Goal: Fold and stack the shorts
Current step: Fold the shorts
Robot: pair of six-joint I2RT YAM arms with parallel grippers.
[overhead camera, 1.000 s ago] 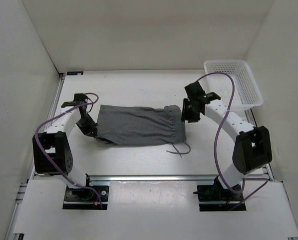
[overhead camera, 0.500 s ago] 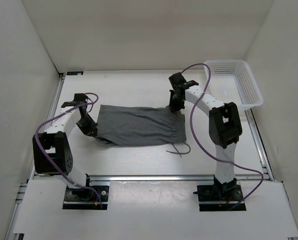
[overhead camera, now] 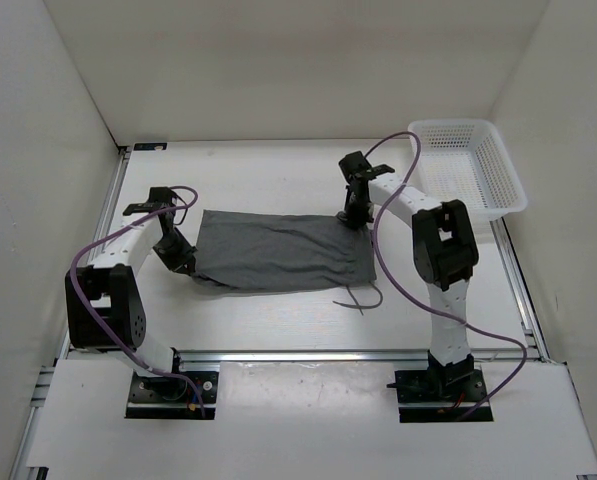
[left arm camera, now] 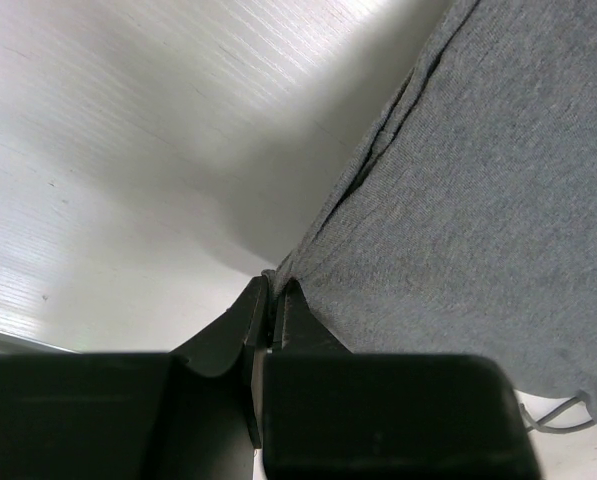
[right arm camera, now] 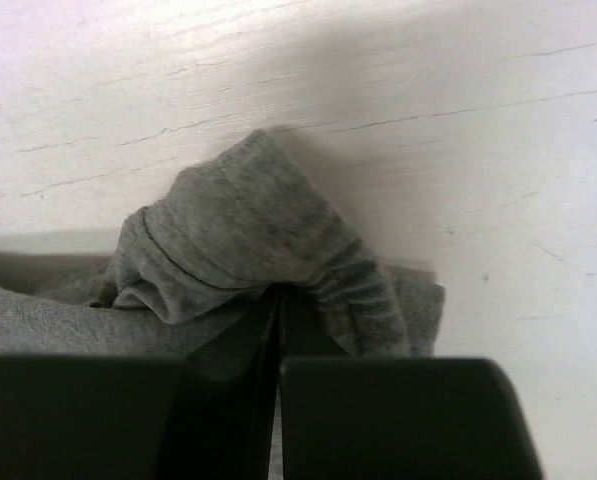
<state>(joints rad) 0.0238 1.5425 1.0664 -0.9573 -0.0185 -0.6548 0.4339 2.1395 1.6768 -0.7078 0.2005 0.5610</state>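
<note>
Top external view gave you the whole layout. The shorts (overhead camera: pixel 278 252) lay spread flat on the table (overhead camera: pixel 268 180) between the two arms, long side running left to right. A thin drawstring (overhead camera: pixel 362 297) trailed off the near right corner onto the bare surface. The left gripper (overhead camera: pixel 181 260) sat at the cloth's left edge, the right gripper (overhead camera: pixel 354 216) at its far right corner. A white mesh basket (overhead camera: pixel 475 204) stood at the far right, apart from the cloth. From up there you could not read how either claw's jaws stood.

Left wrist view settled one. The fingers (left arm camera: pixel 228 330) were pressed together, pinching a thin edge of the grey fabric. The cloth spread away to the right, with a seam line showing.

Right wrist view settled the other. The jaws were closed tight on a bunched hump of the gathered end, with ribbed puckers plain beside the pinch.

Fabric noted: plain dark grey, soft knit. It looked mostly smooth from overhead, with gathered wrinkles toward the right end.
</note>
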